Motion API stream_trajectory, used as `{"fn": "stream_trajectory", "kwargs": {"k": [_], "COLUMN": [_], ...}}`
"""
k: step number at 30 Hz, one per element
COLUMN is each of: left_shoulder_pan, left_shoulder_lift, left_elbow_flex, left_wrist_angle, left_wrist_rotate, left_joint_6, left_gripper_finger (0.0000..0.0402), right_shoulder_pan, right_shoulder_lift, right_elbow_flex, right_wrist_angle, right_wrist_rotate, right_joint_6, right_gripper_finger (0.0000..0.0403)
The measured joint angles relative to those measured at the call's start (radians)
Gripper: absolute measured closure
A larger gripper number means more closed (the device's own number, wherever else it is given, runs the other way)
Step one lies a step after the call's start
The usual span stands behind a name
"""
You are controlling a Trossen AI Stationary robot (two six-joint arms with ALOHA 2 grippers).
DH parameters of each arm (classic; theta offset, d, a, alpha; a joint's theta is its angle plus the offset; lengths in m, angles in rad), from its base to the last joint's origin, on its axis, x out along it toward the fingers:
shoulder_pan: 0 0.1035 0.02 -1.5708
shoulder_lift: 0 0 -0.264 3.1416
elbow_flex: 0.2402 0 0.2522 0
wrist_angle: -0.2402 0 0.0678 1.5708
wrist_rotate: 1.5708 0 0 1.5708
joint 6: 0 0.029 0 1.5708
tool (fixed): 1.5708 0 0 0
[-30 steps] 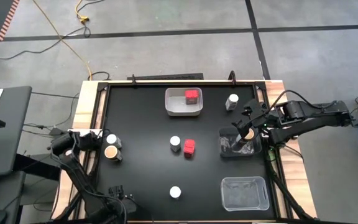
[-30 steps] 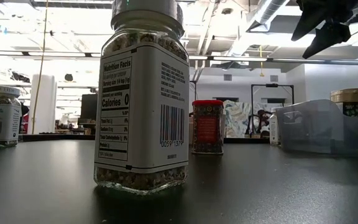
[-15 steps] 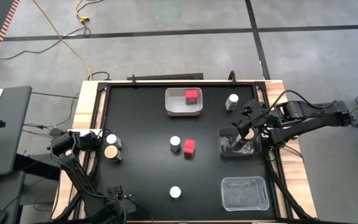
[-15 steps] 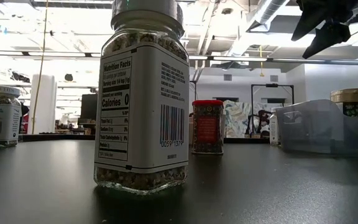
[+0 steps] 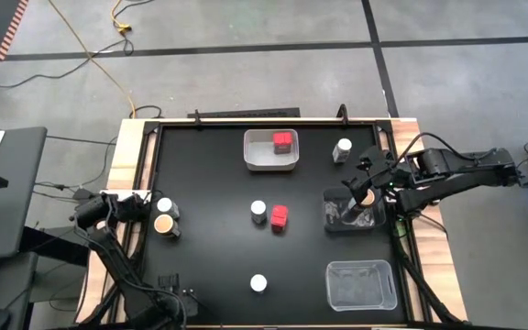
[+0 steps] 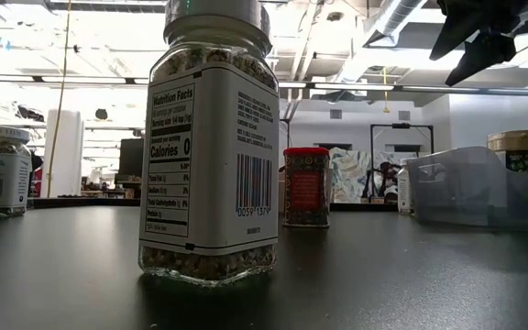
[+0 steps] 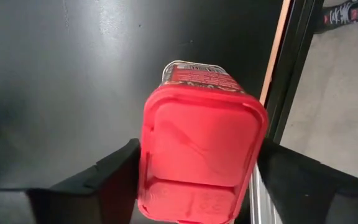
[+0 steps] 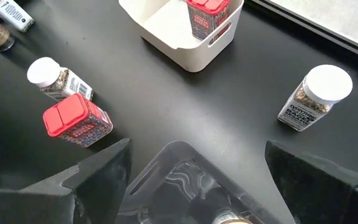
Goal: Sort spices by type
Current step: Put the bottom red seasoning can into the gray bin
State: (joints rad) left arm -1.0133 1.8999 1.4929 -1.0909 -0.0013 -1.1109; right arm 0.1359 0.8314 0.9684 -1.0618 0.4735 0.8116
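Above a clear bin [image 5: 349, 211], the right end effector [image 5: 365, 188] hung spread, the brown jar [image 6: 519, 151] beneath it; a careless retreat risked tipping it. Left end effector [image 7: 191, 180] was closing on a red box [image 7: 197, 158].

Red box [image 7: 201, 155] in left wrist view: lower edge of lid cut by the frame, base hidden behind the lid, sides masked where the dark fingers [image 7: 86, 183] flank it; left gripper [image 5: 108, 213] in high view: fingertips too small to make out, red box not discernible there; brown-lidded jar [image 8: 232, 218] in right wrist view: only a sliver of lid inside the frame, body cut off; near jar [image 6: 211, 137] in low view: lid top cut off, small label print unreadable; right gripper [image 6: 484, 41] in low view: upper part out of frame, a dark silhouette.
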Motion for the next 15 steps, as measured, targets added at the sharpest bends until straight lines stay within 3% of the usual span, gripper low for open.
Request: {"fn": "stream_trajectory", "kwargs": {"k": [8,15], "left_shoulder_pan": [0.025,0.064], "left_shoulder_lift": [0.0,-0.019], "left_elbow_flex": [0.0,0.001], "left_wrist_angle": [0.013,0.013], "left_wrist_rotate": [0.024,0.093], "left_joint_6": [0.021,-0.004], "left_gripper_finger": [0.0185,0.0188], "right_shoulder_pan": [0.0,0.0], "right_shoulder_lift": [0.0,0.0], "right_elbow_flex": [0.0,0.0], "right_wrist_angle": [0.0,0.0], "right_wrist_rotate": [0.0,0.0], "right_joint_6": [-0.008,-0.011], "right_gripper_finger": [0.001,0.001]}}
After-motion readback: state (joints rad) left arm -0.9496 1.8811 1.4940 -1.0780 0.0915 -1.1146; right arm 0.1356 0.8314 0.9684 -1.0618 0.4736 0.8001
